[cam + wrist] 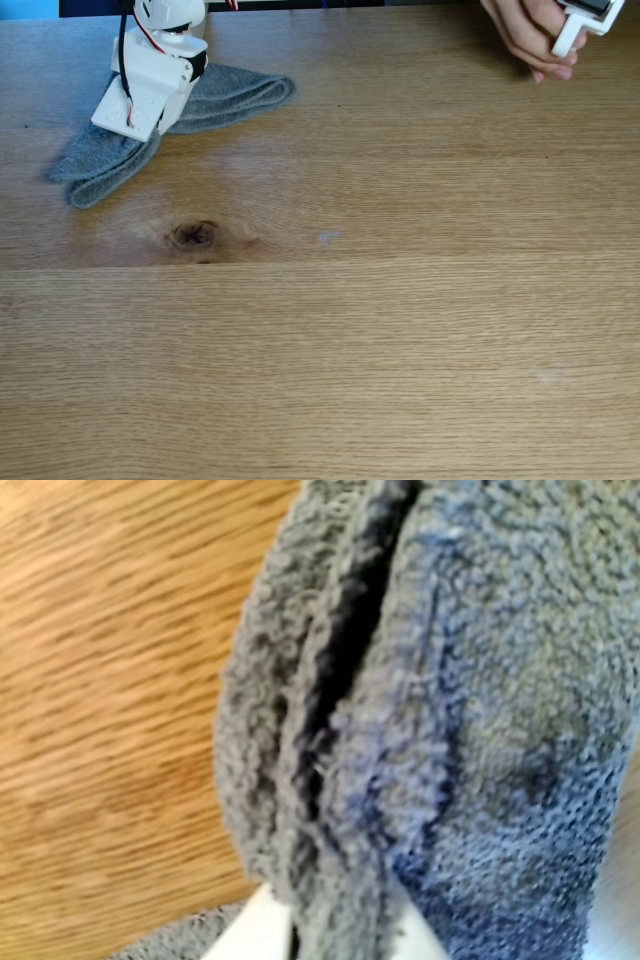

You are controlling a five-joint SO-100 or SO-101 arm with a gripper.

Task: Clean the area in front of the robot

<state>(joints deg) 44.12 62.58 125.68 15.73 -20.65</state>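
One gripper clamping grey cloth

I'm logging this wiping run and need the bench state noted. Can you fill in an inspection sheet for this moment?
Surface: oak tabletop, dark knot, small pale smudge to its right in the fixed view.
Job's things: grey cloth folded, flat on the table at upper left.
Clutter: nothing seen.
Grippers: the arm's hand sits on the cloth; the wrist view shows a fold between its white fingers, shut on it.
Cables: black and red wires along the white arm.
Surroundings: a person's hand holds a white device at top right.
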